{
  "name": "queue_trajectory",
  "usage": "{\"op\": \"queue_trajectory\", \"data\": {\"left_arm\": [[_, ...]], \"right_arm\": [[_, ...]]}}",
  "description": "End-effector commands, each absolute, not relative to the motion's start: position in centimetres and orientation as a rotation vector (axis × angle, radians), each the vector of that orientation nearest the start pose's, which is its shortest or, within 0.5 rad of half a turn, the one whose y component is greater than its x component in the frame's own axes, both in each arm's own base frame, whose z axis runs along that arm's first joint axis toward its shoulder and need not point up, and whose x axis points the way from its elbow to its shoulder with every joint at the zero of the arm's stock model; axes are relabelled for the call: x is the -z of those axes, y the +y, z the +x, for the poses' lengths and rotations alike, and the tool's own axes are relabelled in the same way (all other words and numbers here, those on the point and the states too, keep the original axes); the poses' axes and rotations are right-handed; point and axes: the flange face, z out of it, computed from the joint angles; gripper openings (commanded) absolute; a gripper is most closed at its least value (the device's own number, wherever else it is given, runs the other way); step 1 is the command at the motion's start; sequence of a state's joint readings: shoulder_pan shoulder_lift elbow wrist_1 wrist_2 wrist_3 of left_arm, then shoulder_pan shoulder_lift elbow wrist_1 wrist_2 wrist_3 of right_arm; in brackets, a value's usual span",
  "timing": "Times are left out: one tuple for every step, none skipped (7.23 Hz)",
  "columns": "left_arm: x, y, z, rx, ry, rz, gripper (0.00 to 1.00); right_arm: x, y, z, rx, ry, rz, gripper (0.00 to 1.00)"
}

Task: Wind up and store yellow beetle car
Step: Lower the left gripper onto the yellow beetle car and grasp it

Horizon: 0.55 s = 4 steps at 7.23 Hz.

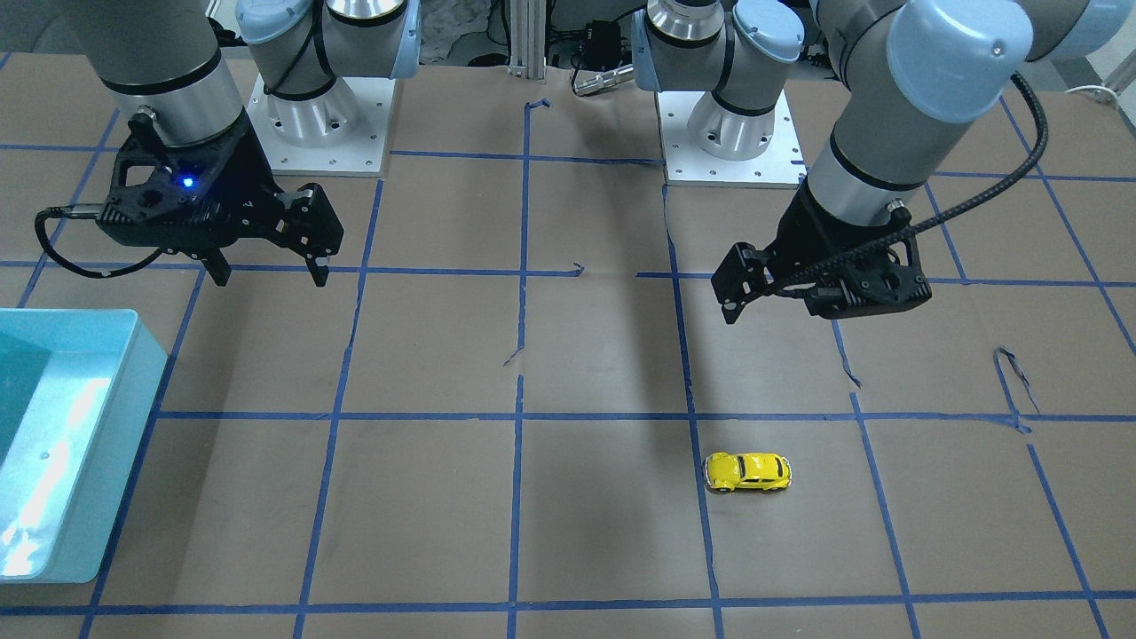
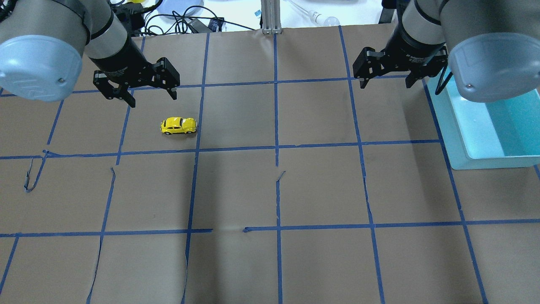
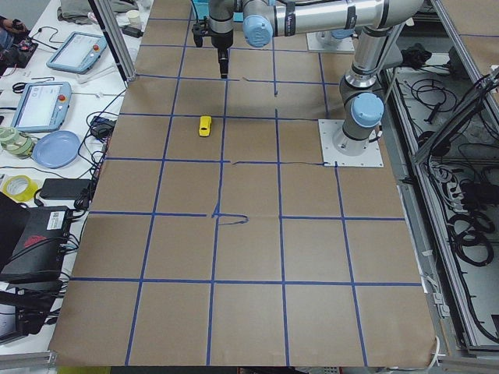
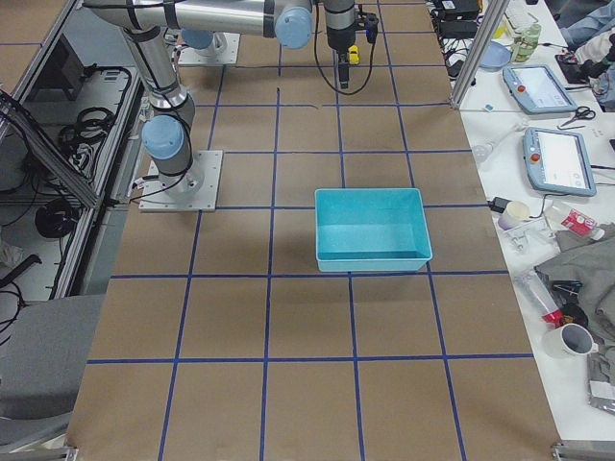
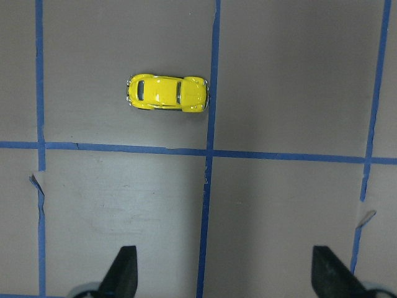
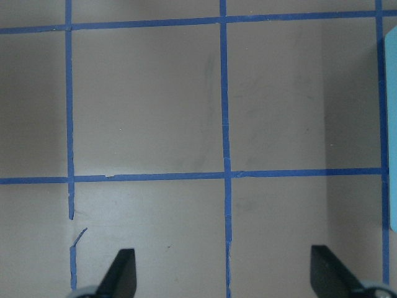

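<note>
The yellow beetle car [image 2: 179, 126] stands on its wheels on the brown paper table, beside a blue tape line. It also shows in the front view [image 1: 747, 472] and the left wrist view [image 5: 167, 92]. My left gripper [image 2: 152, 99] hangs above the table close to the car, open and empty. In its wrist view the car lies beyond the fingertips [image 5: 124, 264], left of centre. My right gripper [image 2: 386, 84] is open and empty over bare table, next to the light blue bin [image 2: 460, 139]. It also shows in the front view [image 1: 269, 278].
The light blue bin [image 1: 133, 355] looks empty and sits on the table on my right; its edge shows in the right wrist view [image 6: 391, 124]. Blue tape lines grid the paper, torn in places. Both arm bases [image 1: 319, 124] stand at the robot's edge of the table.
</note>
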<state>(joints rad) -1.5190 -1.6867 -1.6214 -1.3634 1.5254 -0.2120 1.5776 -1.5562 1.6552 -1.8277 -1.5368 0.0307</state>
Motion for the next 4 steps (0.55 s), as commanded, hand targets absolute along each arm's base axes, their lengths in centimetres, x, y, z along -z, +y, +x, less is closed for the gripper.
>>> {"op": "queue_trajectory", "data": {"left_arm": [[-38.7, -56.9, -9.0, 0.127, 3.039, -1.011, 1.00], [-36.8, -57.5, -9.0, 0.162, 2.980, -1.206, 1.00], [-35.4, -57.5, -8.6, 0.122, 2.878, -1.434, 1.00], [-33.0, -58.0, -7.3, 0.051, 2.734, -1.673, 1.00]], "right_arm": [[-46.6, -50.9, 14.1, 0.242, 3.095, 0.032, 1.00], [-46.6, -50.9, 14.1, 0.242, 3.095, 0.029, 1.00], [-46.6, -50.9, 14.1, 0.242, 3.095, 0.031, 1.00], [-46.6, -50.9, 14.0, 0.242, 3.097, 0.032, 1.00]]}}
